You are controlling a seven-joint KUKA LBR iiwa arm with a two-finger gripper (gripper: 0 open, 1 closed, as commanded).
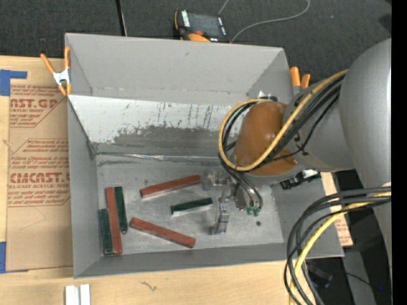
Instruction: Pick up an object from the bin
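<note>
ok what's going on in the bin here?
The KUKA arm reaches in from the right. Its claw is down by the right end of a dark green stick mid-bin. One reddish-brown stick lies just above it, another reddish-brown stick below. Three more sticks lie by the left bin wall.

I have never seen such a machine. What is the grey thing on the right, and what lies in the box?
That is a robot arm reaching in from the right; the orange cover sits at its wrist. The camera looks down from above, slightly sideways. The box is a grey metal bin. The hand hangs low beside the right end of a dark green bar. Two reddish-brown bars lie near it, more bars by the left wall. Whether it holds anything, I cannot tell.
</note>
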